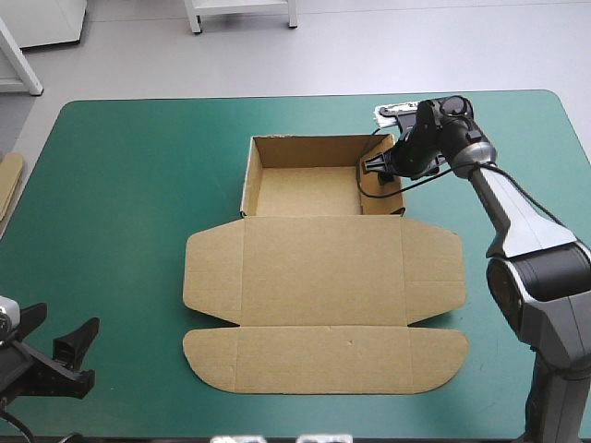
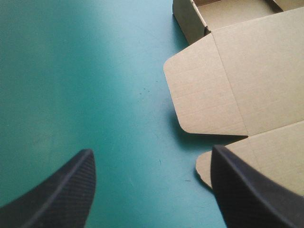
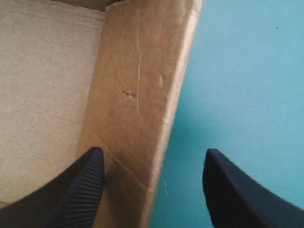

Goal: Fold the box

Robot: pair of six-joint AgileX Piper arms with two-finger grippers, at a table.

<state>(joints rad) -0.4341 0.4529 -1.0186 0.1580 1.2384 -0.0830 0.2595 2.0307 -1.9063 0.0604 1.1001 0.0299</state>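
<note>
The box [image 1: 323, 245] is lying in the middle of the teal-green cover [image 1: 120, 185]. Its tray [image 1: 309, 189] is standing at the upper middle, and its lid [image 1: 323, 360] is lying flat toward the bottom. The right gripper [image 1: 377, 171] is hanging over the tray's right wall [image 3: 137, 95], fingers [image 3: 76, 190] apart, one inside, one outside. The left gripper [image 1: 63, 323] is sitting at the lower left, fingers apart, holding nothing. More board [image 1: 9, 180] is peeking in at the left edge.

The box [image 1: 323, 277] is plain brown board, crossed by faint crease lines. The table cover [image 1: 120, 185] is even teal-green. The fingers [image 3: 78, 192] are black with a fine ribbed or woven pattern.
</note>
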